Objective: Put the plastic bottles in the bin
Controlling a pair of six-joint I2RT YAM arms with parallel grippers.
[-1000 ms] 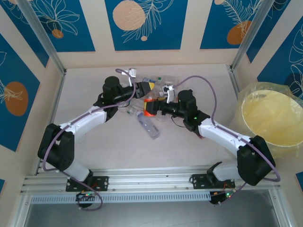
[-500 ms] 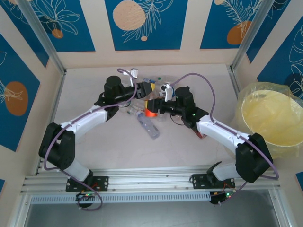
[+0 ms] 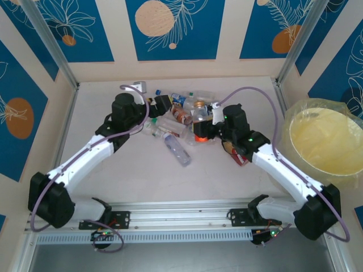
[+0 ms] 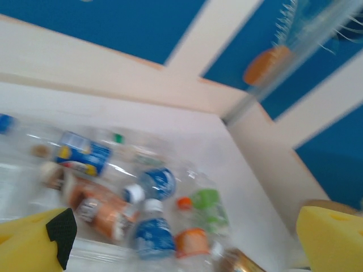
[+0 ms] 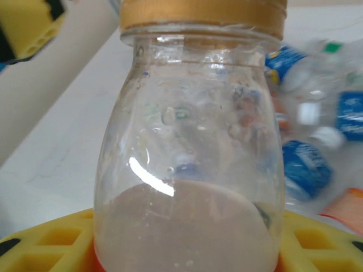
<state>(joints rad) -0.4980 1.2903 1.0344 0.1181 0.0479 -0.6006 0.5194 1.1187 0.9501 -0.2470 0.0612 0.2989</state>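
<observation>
A heap of plastic bottles [image 3: 177, 112] lies at the back middle of the table, with blue, green and orange labels; they show blurred in the left wrist view [image 4: 152, 235]. My left gripper [image 3: 163, 106] hangs over the heap's left side, open, with nothing between its yellow fingers [image 4: 31, 245]. My right gripper [image 3: 202, 135] is shut on the base of a clear bottle [image 3: 199, 119] with an orange label and a tan cap [image 5: 201, 14], held upright. This bottle [image 5: 190, 153] stands between the yellow pads [image 5: 39, 246]. The bin [image 3: 328, 141], a pale-yellow bucket with a bag liner, stands at the right.
One clear, bluish bottle [image 3: 177, 151] lies apart, nearer the front. A red-brown bottle [image 3: 235, 153] lies under my right forearm. Walls with aluminium posts [image 3: 286, 56] close in the back and sides. A metal rail [image 3: 181, 218] runs along the front edge.
My left gripper has opened and drawn back to the left of the heap. My right gripper has shut on the orange-labelled bottle and shifted right with it, now held upright.
</observation>
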